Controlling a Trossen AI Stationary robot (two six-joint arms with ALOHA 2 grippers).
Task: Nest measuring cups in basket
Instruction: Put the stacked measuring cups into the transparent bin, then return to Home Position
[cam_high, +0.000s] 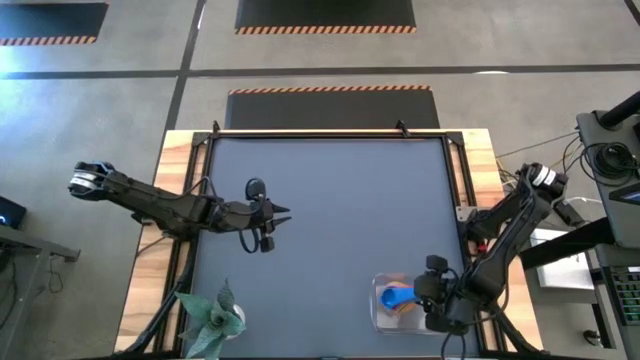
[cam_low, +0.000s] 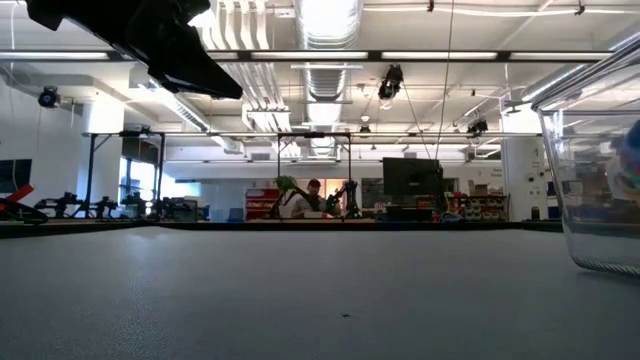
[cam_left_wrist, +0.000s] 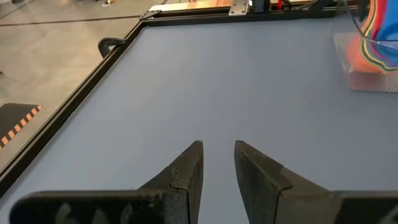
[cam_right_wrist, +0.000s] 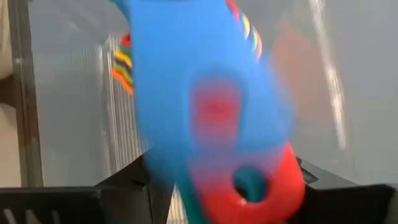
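Observation:
The clear basket (cam_high: 379, 320) sits at the table's near right, also seen in the low view (cam_low: 590, 200) and the left wrist view (cam_left_wrist: 367, 78). Nested measuring cups lie in it, their rims showing as coloured stripes (cam_right_wrist: 122, 65) (cam_left_wrist: 373, 43). The blue cup (cam_high: 393, 297) is on top, its handle (cam_right_wrist: 180, 81) blurred over a red handle end (cam_right_wrist: 277, 193). My right gripper (cam_high: 420, 296) (cam_right_wrist: 224, 177) is open over the basket, one finger on each side of these handles. My left gripper (cam_high: 285, 213) (cam_left_wrist: 219, 149) hovers at the table's left middle, open by a narrow gap and holding nothing. My right gripper comes at the stacked handles along their length, from the table's right. The handles lie in front of both fingers (cam_right_wrist: 127, 183), so I cannot tell whether they touch the blue handle (cam_right_wrist: 155, 143). The cup bowls are down in the basket.
A potted plant (cam_high: 212, 318) stands at the near left corner. A dark raised frame (cam_high: 330, 133) runs round the grey mat. The mat between the arms is bare (cam_high: 340, 220). A person (cam_low: 315, 195) is in the room far beyond the table.

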